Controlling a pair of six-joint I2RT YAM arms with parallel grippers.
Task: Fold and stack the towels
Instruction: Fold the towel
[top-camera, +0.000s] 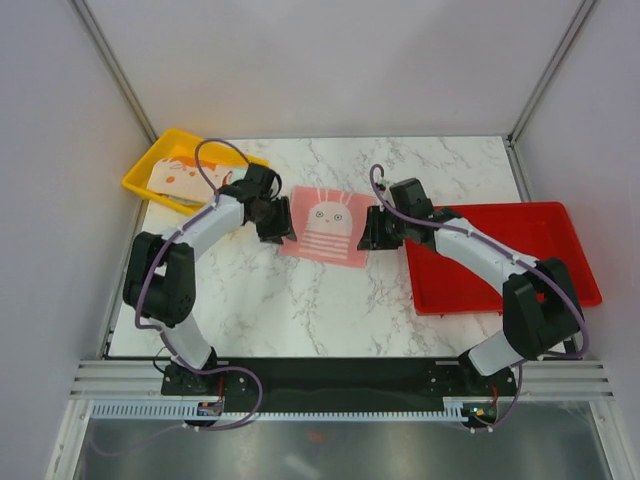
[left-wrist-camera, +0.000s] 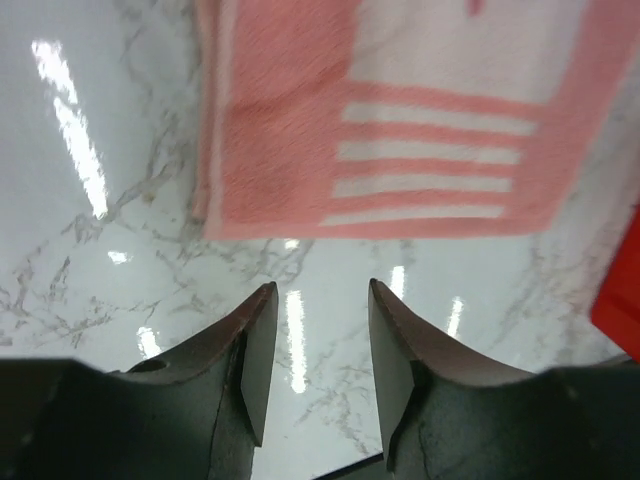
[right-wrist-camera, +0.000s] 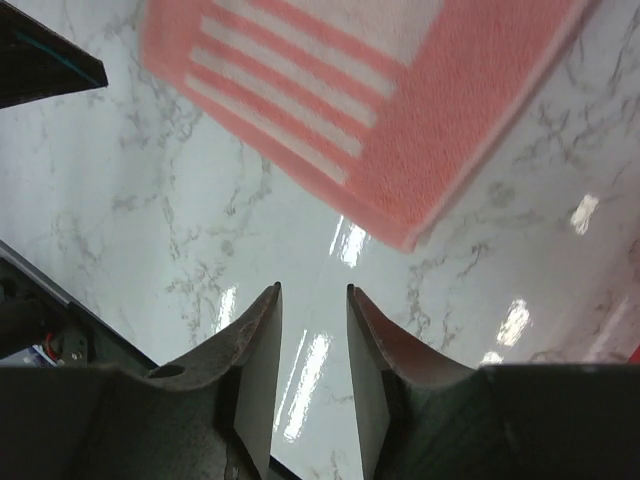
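White marble desk (top-camera: 300, 310) with flat pink square bunny-print cloth towel (top-camera: 326, 226) lying centre between arms; left gripper (top-camera: 273, 227) just beside its left edge, right gripper (top-camera: 373, 234) beside right edge, both parted, empty, equally near.

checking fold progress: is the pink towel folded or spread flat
Spread flat: the pink towel lies as one square on the table, its whole bunny print face up.

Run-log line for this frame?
phase: pre-fold | pink rabbit-print cloth towel: lying flat | left gripper: open, at its left side | right gripper: open, at its right side
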